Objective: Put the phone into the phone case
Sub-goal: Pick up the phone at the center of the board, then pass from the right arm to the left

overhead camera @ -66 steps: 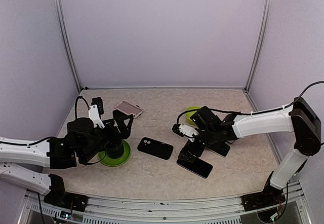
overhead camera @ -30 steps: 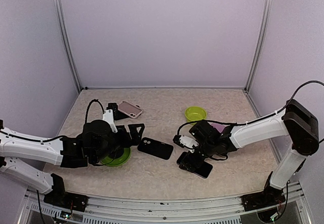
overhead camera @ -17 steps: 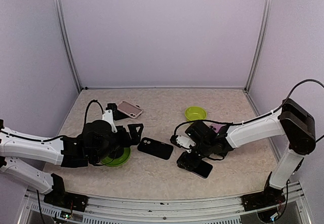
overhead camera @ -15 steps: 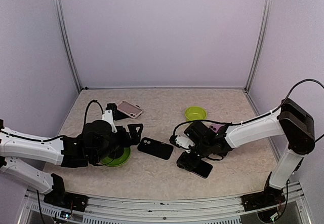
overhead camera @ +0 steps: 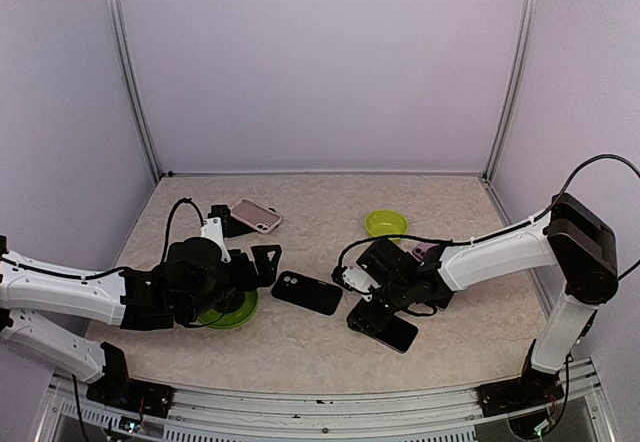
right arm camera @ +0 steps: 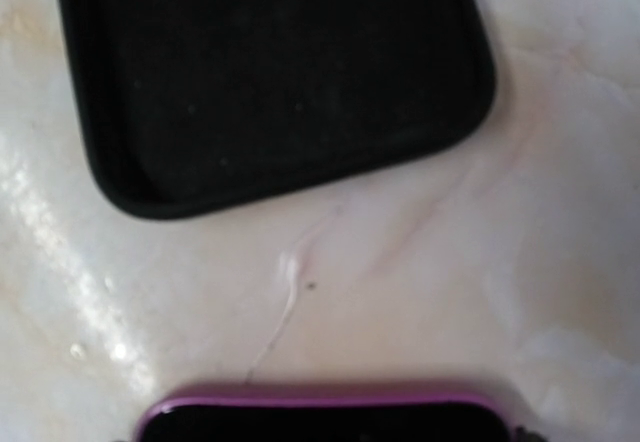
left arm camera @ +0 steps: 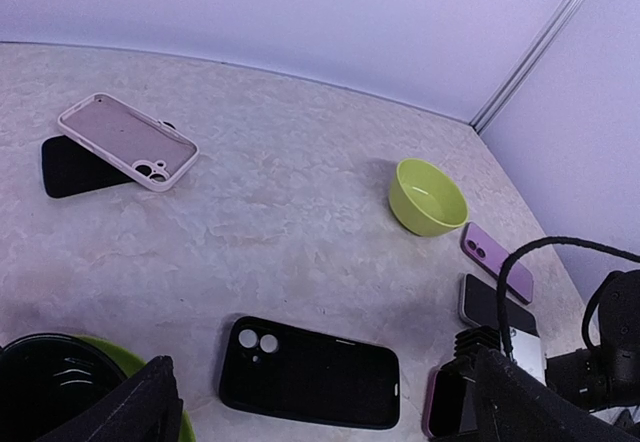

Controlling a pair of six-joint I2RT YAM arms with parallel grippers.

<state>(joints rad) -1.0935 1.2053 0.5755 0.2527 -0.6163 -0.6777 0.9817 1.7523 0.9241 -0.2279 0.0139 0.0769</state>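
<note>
The black phone case (overhead camera: pixel 307 293) lies open side up at mid-table; it also shows in the left wrist view (left arm camera: pixel 309 372) and the right wrist view (right arm camera: pixel 270 72). The phone (overhead camera: pixel 390 330), dark screen with a purple rim, lies just right of the case. My right gripper (overhead camera: pixel 364 312) is down on the phone's left end; in the right wrist view the phone's end (right arm camera: pixel 330 417) fills the bottom edge and the fingers are hidden. My left gripper (overhead camera: pixel 265 259) is open and empty, left of the case; its fingers (left arm camera: pixel 130 412) are high above the table.
A green plate (overhead camera: pixel 240 314) with a black cup (left arm camera: pixel 45 392) sits under the left arm. A pink case (overhead camera: pixel 256 215) lies on a black slab (overhead camera: pixel 220 220) at the back left. A lime bowl (overhead camera: pixel 385 224), a purple phone (left arm camera: pixel 497 261) and a dark phone (left arm camera: pixel 497 307) are at the right.
My right gripper came down onto the phone and shifted slightly towards the front. My left arm sank a little and then held still.
</note>
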